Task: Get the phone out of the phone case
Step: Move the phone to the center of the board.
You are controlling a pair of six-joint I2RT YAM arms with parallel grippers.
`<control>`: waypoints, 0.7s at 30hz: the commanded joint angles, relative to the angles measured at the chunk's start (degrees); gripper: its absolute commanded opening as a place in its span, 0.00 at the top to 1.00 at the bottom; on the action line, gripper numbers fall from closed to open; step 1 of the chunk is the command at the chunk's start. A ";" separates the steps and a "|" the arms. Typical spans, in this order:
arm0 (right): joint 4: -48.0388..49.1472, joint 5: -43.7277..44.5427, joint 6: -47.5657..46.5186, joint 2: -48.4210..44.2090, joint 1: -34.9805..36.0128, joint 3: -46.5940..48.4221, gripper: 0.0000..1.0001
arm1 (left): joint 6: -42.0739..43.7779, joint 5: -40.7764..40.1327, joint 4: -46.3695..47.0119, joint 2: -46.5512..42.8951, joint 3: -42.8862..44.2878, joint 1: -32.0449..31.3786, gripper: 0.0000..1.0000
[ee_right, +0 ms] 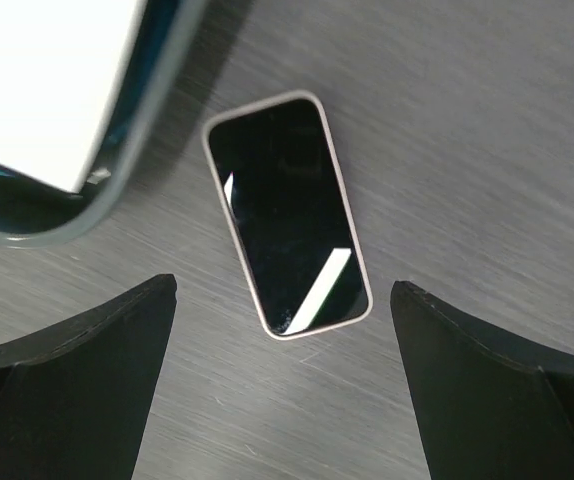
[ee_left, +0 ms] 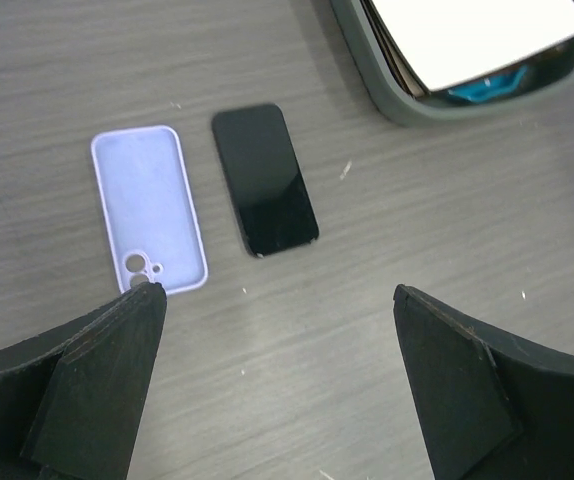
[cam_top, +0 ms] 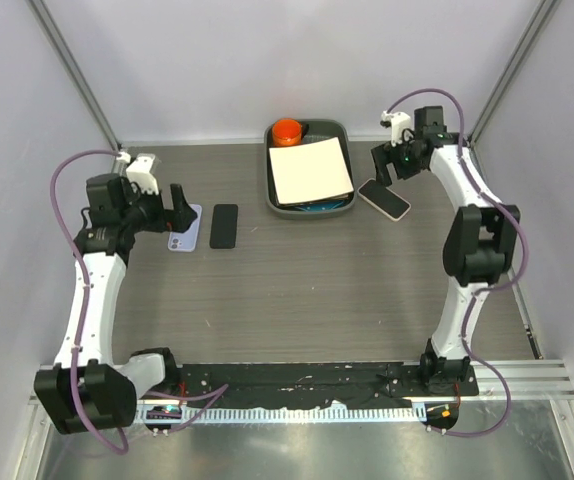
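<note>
An empty lavender phone case (ee_left: 149,207) lies inside-up on the table, with a bare black phone (ee_left: 264,180) flat just to its right, apart from it. My left gripper (ee_left: 277,292) hovers open above the table, holding nothing. In the top view it (cam_top: 174,214) stands over the lavender case (cam_top: 186,229), left of the black phone (cam_top: 224,226). A second phone in a pale pink case (ee_right: 287,214) lies screen-up at the right. My right gripper (ee_right: 283,285) hangs open above its far end, touching nothing.
A grey tray (cam_top: 272,182) at the back centre holds a white sheet (cam_top: 310,169) and an orange round object (cam_top: 287,131). The pink-cased phone (cam_top: 384,199) lies just off the tray's right corner. Walls close in the table on three sides.
</note>
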 commanded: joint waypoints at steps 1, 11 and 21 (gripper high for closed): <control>-17.28 6.09 -7.11 10.56 0.33 15.01 0.06 | 2.71 3.91 -4.86 -4.49 -3.13 -0.04 0.00; -26.53 16.29 -17.05 23.25 0.33 28.69 0.05 | 1.30 5.23 -3.28 -10.92 -7.44 -0.04 0.00; -29.08 6.02 -22.94 23.25 0.33 26.67 0.02 | 0.95 4.70 -1.27 -13.47 -9.90 -0.04 0.00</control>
